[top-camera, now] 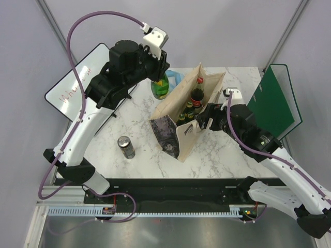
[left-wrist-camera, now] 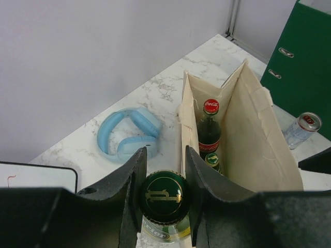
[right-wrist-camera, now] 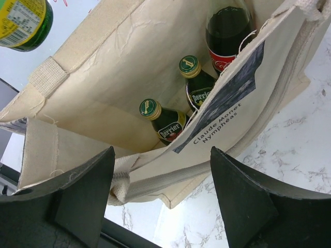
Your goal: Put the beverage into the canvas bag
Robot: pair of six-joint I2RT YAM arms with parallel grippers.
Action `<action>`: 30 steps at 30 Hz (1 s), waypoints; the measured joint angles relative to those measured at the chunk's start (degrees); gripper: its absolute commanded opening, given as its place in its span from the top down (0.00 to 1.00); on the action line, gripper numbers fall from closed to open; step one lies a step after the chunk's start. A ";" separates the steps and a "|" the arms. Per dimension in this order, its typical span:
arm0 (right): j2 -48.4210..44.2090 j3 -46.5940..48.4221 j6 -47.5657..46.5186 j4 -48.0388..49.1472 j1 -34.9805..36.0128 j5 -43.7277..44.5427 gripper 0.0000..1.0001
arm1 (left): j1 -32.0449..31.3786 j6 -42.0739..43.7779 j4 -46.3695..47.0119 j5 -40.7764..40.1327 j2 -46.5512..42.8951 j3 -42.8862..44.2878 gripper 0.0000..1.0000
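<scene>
Top external: left gripper (top-camera: pixel 156 72), extended toward the far edge, clamps the green bottle (top-camera: pixel 161 89); right gripper (top-camera: pixel 205 116) jaws wide beside the canvas bag (top-camera: pixel 182 138).

My top cam looks down on the whole marble table (top-camera: pixel 217 152) from up and behind. Left wrist looks down from a bit off, right wrist sits close; all share the canvas bag (left-wrist-camera: pixel 258 139).

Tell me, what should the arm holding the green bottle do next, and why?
Probably swing the left hand rightward until the green bottle hangs over the open mouth of the bag: it is gripped at its top but sits beside the bag, outside it.
</scene>
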 measured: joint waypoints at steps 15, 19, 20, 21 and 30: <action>1.51 0.00 0.02 1.95 0.02 -1.14 0.49 | -2.69 -0.92 -0.22 1.64 2.32 2.82 0.98; 1.60 0.00 0.00 2.16 0.00 -1.29 0.67 | -3.23 -2.23 1.46 3.28 2.32 0.04 0.98; 1.62 0.00 0.00 2.16 0.00 -1.27 0.71 | -3.41 -2.45 1.84 3.50 2.32 -0.61 0.98; 1.62 0.00 -0.07 2.16 0.00 -1.27 0.82 | -3.63 -2.78 2.27 3.67 2.34 -1.40 0.98; 1.62 0.02 -0.48 2.16 0.00 -1.07 1.00 | -4.57 -5.33 7.63 6.32 2.73 -7.91 0.98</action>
